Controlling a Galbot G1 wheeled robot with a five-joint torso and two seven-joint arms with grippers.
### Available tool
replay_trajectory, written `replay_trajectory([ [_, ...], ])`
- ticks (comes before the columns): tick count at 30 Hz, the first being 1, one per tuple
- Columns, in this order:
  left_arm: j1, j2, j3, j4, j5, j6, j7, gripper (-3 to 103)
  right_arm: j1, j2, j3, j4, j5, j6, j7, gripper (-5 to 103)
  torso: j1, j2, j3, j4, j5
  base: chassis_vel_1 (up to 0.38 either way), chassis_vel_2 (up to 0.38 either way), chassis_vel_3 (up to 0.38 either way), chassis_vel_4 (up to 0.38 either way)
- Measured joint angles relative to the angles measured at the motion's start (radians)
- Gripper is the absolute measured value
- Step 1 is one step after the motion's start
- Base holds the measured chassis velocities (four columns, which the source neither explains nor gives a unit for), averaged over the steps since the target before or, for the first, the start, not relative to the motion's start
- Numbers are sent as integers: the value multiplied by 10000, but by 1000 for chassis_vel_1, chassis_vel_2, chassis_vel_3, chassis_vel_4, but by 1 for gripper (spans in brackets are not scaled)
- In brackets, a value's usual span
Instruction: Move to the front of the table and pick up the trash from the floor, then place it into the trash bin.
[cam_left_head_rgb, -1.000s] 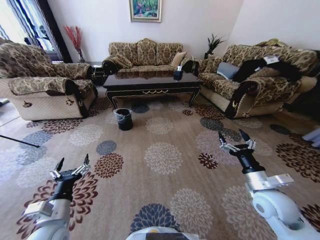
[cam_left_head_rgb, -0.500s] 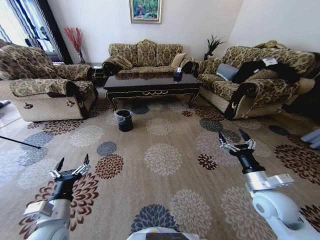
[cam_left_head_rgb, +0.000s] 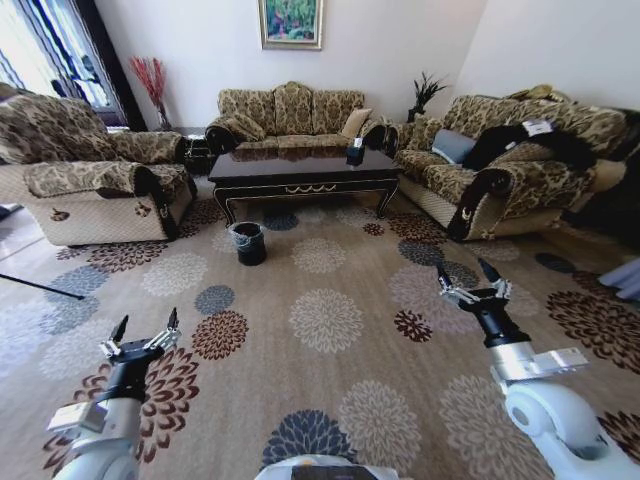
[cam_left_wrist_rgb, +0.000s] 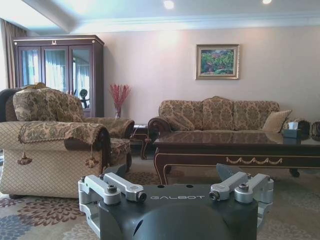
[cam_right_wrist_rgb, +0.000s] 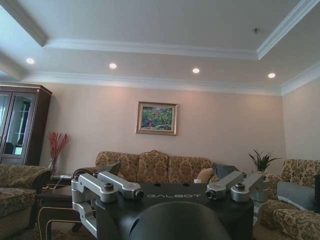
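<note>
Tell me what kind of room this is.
A living room, most likely: patterned sofas ring a dark coffee table on a flowered carpet, with a framed painting on the wall.

From the head view the trash bin (cam_left_head_rgb: 249, 243) stands far off on the floor (cam_left_head_rgb: 330, 370), its inside too small and dark to make out. The far legs of the table (cam_left_head_rgb: 305, 168) are hidden behind its own apron, and the small box (cam_left_head_rgb: 355, 150) on its top is a tissue box. In the left wrist view the table's right end runs off the picture, and the left end effector (cam_left_wrist_rgb: 176, 192) blocks the carpet beneath it. The right armchair (cam_left_head_rgb: 520, 165) is partly covered by dark clothing (cam_left_head_rgb: 525, 138).
</note>
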Motion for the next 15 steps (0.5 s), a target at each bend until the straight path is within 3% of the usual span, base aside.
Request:
replay_trajectory([
  [15,0,0,0,0,0,0,0,100,0,0,0,0,0,0,0,100,240,611,371,0,0,0,0,0,0],
])
